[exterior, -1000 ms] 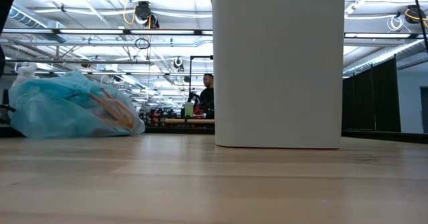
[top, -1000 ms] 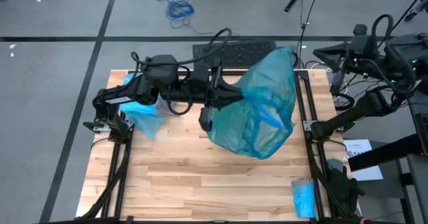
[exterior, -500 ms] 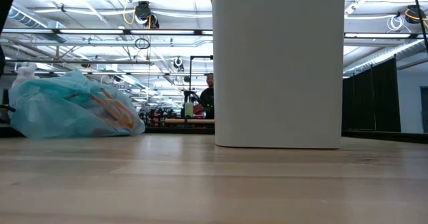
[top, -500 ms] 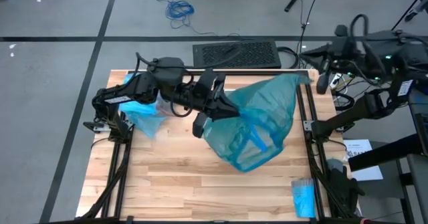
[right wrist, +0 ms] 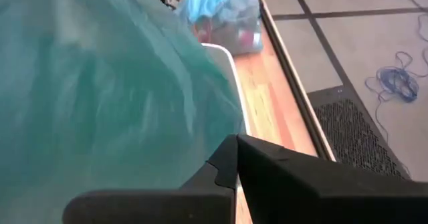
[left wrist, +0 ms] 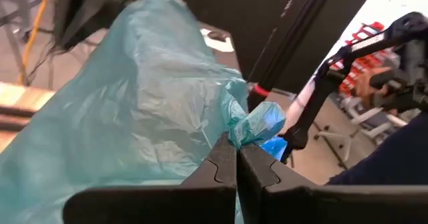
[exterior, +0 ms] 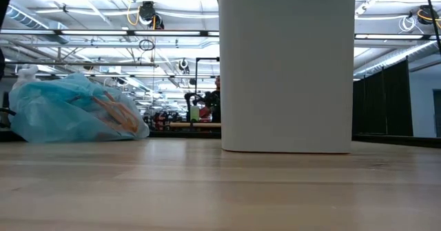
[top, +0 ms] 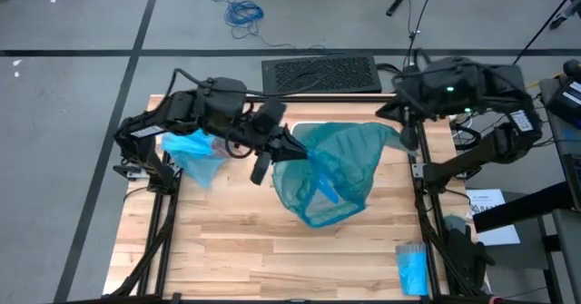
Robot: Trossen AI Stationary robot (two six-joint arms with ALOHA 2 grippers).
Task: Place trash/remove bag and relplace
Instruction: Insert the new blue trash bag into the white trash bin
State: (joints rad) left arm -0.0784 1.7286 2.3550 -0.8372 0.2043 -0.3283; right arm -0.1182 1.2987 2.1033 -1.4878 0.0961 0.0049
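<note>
Two grippers, left gripper and right gripper, have jaws clamped on the teal bag, stretched over the white bin near the bench's far edge; next, pull its mouth down around the bin's rim.

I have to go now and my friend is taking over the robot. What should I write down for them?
Left tool: shut on an edge of the teal-green bag, over the table's middle.
Right tool: shut on the same bag's other edge, toward the table's right rear.
The bag hangs stretched between the two above the white bin, whose rim peeks out behind it.
Done: the filled light blue bag, with the trash inside, lies on the table at the left rear.
Left: get the teal-green bag into the bin and over its rim. A small blue roll sits at the right front corner.
</note>
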